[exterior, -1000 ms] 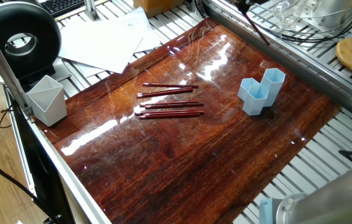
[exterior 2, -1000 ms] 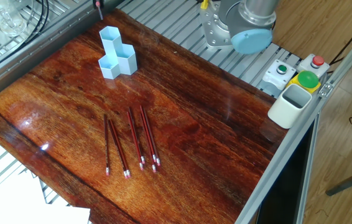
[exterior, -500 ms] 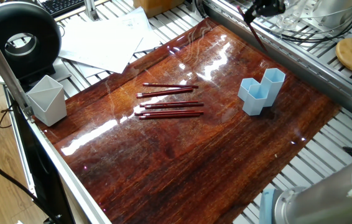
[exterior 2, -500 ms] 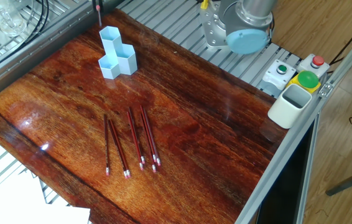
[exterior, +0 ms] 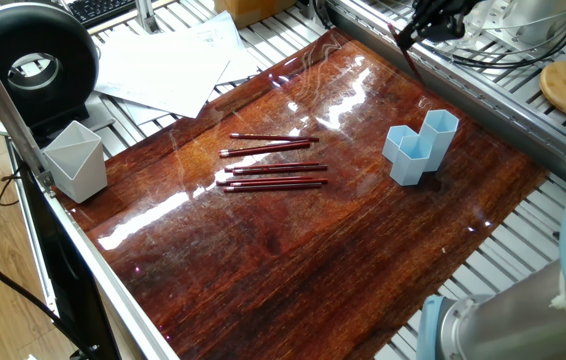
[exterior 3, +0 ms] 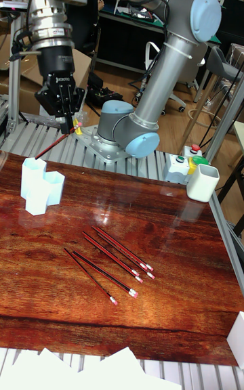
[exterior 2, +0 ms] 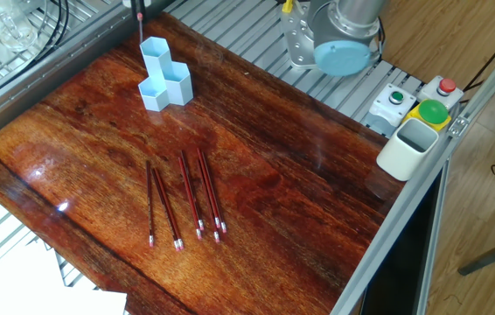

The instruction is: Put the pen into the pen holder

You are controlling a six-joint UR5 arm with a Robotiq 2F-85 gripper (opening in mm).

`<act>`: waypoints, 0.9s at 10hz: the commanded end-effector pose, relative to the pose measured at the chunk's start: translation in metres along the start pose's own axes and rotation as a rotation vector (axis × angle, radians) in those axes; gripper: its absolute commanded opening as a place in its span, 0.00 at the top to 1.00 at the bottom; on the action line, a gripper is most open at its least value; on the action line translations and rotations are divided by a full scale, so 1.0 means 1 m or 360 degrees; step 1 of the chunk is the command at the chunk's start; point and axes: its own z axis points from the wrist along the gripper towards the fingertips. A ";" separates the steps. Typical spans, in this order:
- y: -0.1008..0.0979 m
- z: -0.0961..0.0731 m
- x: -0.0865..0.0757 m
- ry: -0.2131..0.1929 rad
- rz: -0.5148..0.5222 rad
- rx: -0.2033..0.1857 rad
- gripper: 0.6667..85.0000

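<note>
above the far left of the surface [exterior 3: 169,275], in the tall fixed view, your gripper [exterior 3: 66,121] hangs with its fingers closed on a dark red pen [exterior 3: 53,147] that slants down and to the left toward the light blue pen holder [exterior 3: 39,186]. the pen's lower tip is near the holder's tallest tube but still above and just beyond it, so nothing is in yet. you have the pick done, by the look of it; lining up over a tube, lowering and letting go are left. several more pens [exterior 3: 112,259] lie loose mid-surface. a pale cup [exterior 3: 202,182] stands at the right edge.
</note>
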 end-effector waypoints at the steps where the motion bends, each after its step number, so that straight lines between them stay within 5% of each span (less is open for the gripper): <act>1: -0.001 0.002 0.006 -0.0040 -0.0013 0.0015 1.00; 9: -0.005 0.010 0.041 -0.0054 0.0097 0.0008 1.00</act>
